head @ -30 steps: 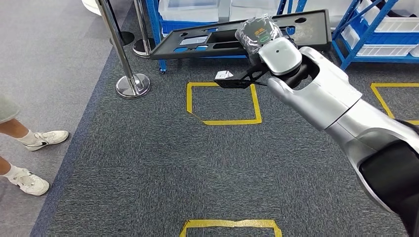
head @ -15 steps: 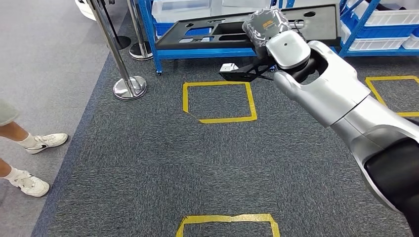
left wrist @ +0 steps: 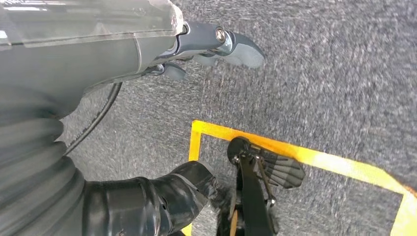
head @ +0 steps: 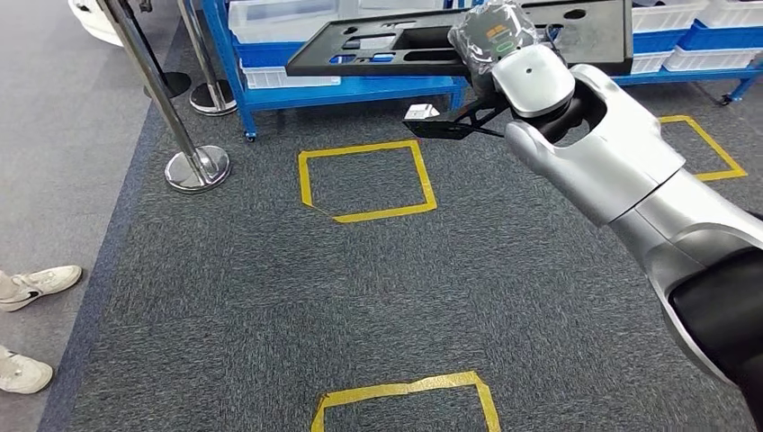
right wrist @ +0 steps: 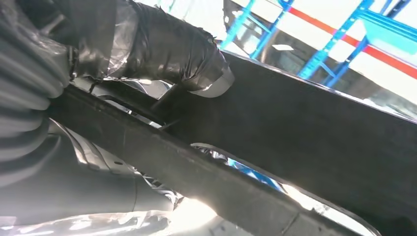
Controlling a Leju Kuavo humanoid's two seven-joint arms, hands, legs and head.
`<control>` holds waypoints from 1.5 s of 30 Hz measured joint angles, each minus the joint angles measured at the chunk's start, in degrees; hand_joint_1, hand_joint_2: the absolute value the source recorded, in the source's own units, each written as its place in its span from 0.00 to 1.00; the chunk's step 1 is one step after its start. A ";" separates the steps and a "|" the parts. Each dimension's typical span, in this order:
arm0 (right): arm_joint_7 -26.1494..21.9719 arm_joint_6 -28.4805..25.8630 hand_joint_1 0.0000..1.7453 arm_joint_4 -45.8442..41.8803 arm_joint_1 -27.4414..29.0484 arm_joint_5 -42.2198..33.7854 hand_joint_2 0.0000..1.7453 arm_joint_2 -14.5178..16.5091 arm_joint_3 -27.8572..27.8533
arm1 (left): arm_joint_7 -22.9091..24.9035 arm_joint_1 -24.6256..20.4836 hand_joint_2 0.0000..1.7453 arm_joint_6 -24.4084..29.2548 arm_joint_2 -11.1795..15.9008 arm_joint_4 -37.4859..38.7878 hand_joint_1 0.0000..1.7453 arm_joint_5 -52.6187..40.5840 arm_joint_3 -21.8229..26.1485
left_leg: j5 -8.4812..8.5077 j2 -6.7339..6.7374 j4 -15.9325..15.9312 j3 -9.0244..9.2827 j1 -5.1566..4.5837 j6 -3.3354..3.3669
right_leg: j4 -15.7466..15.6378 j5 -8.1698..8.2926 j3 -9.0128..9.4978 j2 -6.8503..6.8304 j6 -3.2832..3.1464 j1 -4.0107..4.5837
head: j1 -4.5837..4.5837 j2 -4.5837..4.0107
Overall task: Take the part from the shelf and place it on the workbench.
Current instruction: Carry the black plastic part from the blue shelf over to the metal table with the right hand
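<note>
The part is a long flat black panel with several cutouts. My right hand, wrapped in clear plastic, grips it a little right of its middle and holds it level above the carpet, in front of the blue shelf. A black bracket with a white tag hangs under the hand. In the right wrist view the wrapped thumb presses on the dark panel. My left hand hangs over the carpet with its fingers apart and holds nothing.
Two chrome stanchions stand at the left beside the shelf, which carries white bins. Yellow tape squares mark the grey carpet ahead and near my feet. A person's white shoes are at the left edge.
The whole picture has shifted left and the shelf sits lower in view: the camera has moved. My right hand still holds the panel in the same grip.
</note>
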 joint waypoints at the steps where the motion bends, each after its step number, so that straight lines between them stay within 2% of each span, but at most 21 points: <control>1: 0.00 -0.01 1.00 -0.05 -0.11 0.01 1.00 0.04 -0.04 | -0.01 -0.01 1.00 -0.01 0.00 0.00 0.00 -0.01 0.05 | -0.12 0.48 0.13 0.02 -0.14 -0.28 | -2.54 0.73 1.15 -0.88 -0.28 0.26 | -0.03 0.00; 2: 0.00 -0.01 1.00 -0.09 -0.17 0.01 1.00 0.04 -0.06 | -0.03 -0.06 1.00 -0.02 0.00 0.00 0.00 -0.01 0.09 | -0.22 1.00 0.19 0.05 -0.32 -0.58 | -3.80 0.88 1.59 -1.35 -0.60 0.54 | -0.05 0.00; 5: 0.00 -0.02 1.00 -0.15 -0.26 0.02 1.00 -0.12 -0.08 | -0.08 -0.32 1.00 -0.03 -0.01 0.00 0.00 -0.01 0.14 | -0.55 2.11 0.28 0.21 -0.36 -1.59 | -4.23 1.20 1.30 0.48 -1.69 0.65 | -0.08 0.01; 7: 0.03 -0.02 1.00 -0.22 -0.38 0.03 1.00 -0.09 -0.09 | -0.09 -0.30 1.00 -0.03 -0.02 0.00 0.00 -0.01 0.15 | -2.65 -0.25 3.04 -0.96 -0.10 -2.07 | -4.60 1.65 1.32 1.74 -2.44 0.34 | -0.09 -0.01; 10: 0.03 0.00 1.00 -0.25 -0.33 0.08 1.00 0.07 -0.04 | -0.09 -0.12 1.00 -0.03 0.04 0.00 0.00 -0.01 0.16 | -7.87 -3.73 13.86 -6.00 -0.05 -2.24 | -4.62 1.89 1.12 3.89 -2.92 0.39 | -0.10 0.00; 12: -0.04 0.05 1.00 -0.25 -0.21 0.08 1.00 0.12 0.00 | -0.09 -0.07 1.00 -0.03 0.08 0.00 0.00 -0.04 0.19 | -7.45 -4.04 16.33 -7.39 -0.10 -2.13 | -4.45 1.91 1.07 5.64 -2.95 0.52 | -0.10 0.00; 14: -0.01 0.11 1.00 -0.25 -0.22 0.13 1.00 0.12 0.00 | -0.11 -0.03 1.00 -0.08 0.09 0.00 0.00 -0.22 0.21 | -3.31 -4.94 10.39 -4.96 -0.07 -1.76 | -4.19 1.83 1.09 7.34 -2.89 0.54 | -0.09 -0.01; 16: 0.07 0.18 1.00 -0.23 -0.36 0.22 1.00 0.03 -0.02 | -0.20 0.03 1.00 -0.15 0.14 0.00 0.00 -0.39 0.25 | -0.57 -7.43 3.43 -1.80 0.09 -1.38 | -3.82 1.71 0.78 8.82 -2.54 0.57 | -0.06 0.00; 19: 0.07 0.25 1.00 -0.12 -0.42 0.32 1.00 -0.63 -0.03 | -0.38 -0.20 1.00 -0.20 0.18 -0.01 0.00 -0.64 0.28 | -0.41 -7.93 0.89 -0.65 -0.07 -0.97 | -3.85 2.06 0.07 10.77 -1.41 0.12 | -0.09 0.00; 21: 0.14 0.24 1.00 -0.06 -0.54 0.36 1.00 -1.51 -0.16 | -0.37 -0.39 1.00 -0.20 0.13 -0.01 0.00 -0.92 0.43 | -0.05 -6.48 0.22 -0.31 0.07 -0.33 | -3.42 1.77 -0.35 9.48 -0.79 0.21 | -0.02 0.01; 24: 0.50 0.36 1.00 -0.02 -1.14 0.60 1.00 -2.17 -0.45 | -0.35 -0.21 1.00 -0.18 0.08 0.00 0.00 -1.18 0.70 | 0.16 -4.28 -0.44 0.02 0.11 0.46 | 3.92 -2.26 -3.98 3.99 -0.27 0.40 | 0.17 0.01; 27: 0.73 0.72 1.00 0.05 -1.24 0.89 1.00 -2.96 -0.53 | -0.35 -0.13 1.00 -0.15 0.08 0.00 0.00 -1.42 0.90 | -0.20 -1.98 -0.18 0.02 0.01 0.57 | 10.51 -3.83 -7.36 2.87 0.11 0.00 | 0.17 0.01; 29: 0.77 0.91 1.00 0.08 -1.45 1.00 1.00 -3.86 -0.72 | -0.38 -0.16 1.00 -0.14 0.05 0.00 0.00 -1.58 1.03 | -0.58 -0.61 0.06 0.17 0.01 0.44 | 5.68 -0.62 -4.85 1.98 0.07 -0.04 | 0.18 0.01; 31: 0.68 1.09 1.00 0.01 -1.82 1.04 1.00 -4.81 -1.05 | -0.44 -0.15 1.00 -0.16 0.01 0.00 0.00 -1.74 1.13 | -1.01 0.64 0.28 0.44 -0.24 0.04 | -1.25 1.79 -1.33 -0.50 -0.43 0.51 | 0.17 0.01; 33: 0.57 1.25 1.00 -0.13 -2.01 1.02 1.00 -6.09 -1.25 | -0.49 -0.19 1.00 -0.18 -0.02 0.00 0.00 -1.93 1.26 | -1.33 1.84 0.27 0.76 -0.59 -0.50 | -3.92 2.10 -0.16 -1.41 -1.05 1.14 | 0.14 0.01; 35: 0.54 1.34 1.00 -0.44 -1.94 0.97 1.00 -7.61 -1.32 | -0.46 -0.39 1.00 -0.03 -0.07 0.00 0.00 -2.14 1.46 | -1.67 2.61 0.17 1.09 -0.64 -1.11 | -4.14 2.31 -0.13 0.12 -1.62 1.05 | 0.11 0.01; 37: 0.65 1.57 1.00 -1.02 -1.97 0.93 1.00 -8.73 -1.54 | -0.37 -0.43 1.00 0.22 -0.15 0.00 0.00 -2.33 1.66 | -3.18 0.40 1.79 0.70 -0.37 -1.62 | -4.52 2.53 0.08 1.46 -2.21 0.61 | 0.09 0.01; 39: 0.93 2.04 1.00 -1.52 -2.09 0.88 1.00 -9.24 -1.80 | -0.33 -0.22 1.00 0.46 -0.20 0.00 0.00 -2.51 1.84 | -6.67 -2.85 7.80 -1.85 -0.18 -1.80 | -4.68 2.67 0.12 2.97 -2.65 0.45 | 0.08 0.01; 41: 1.07 2.54 1.00 -1.80 -2.08 0.76 1.00 -9.55 -1.89 | -0.33 -0.04 1.00 0.57 -0.20 0.00 0.00 -2.76 2.19 | -9.37 -3.84 15.05 -5.33 -0.22 -1.77 | -4.60 2.70 0.06 4.82 -2.86 0.60 | 0.07 0.01; 43: 0.99 2.83 1.00 -2.03 -2.07 0.67 1.00 -9.98 -1.94 | -0.34 0.02 1.00 0.58 -0.21 0.00 0.00 -2.97 2.50 | -7.77 -4.12 15.69 -6.15 -0.27 -1.50 | -4.43 2.66 0.11 6.78 -2.90 0.74 | 0.07 0.01; 45: 0.97 3.03 1.00 -2.32 -2.25 0.66 1.00 -10.49 -2.10 | -0.35 0.01 1.00 0.57 -0.20 0.00 0.00 -3.08 2.60 | -3.19 -5.88 8.90 -3.72 -0.25 -0.87 | -4.24 2.59 0.17 8.52 -2.86 0.78 | 0.07 0.00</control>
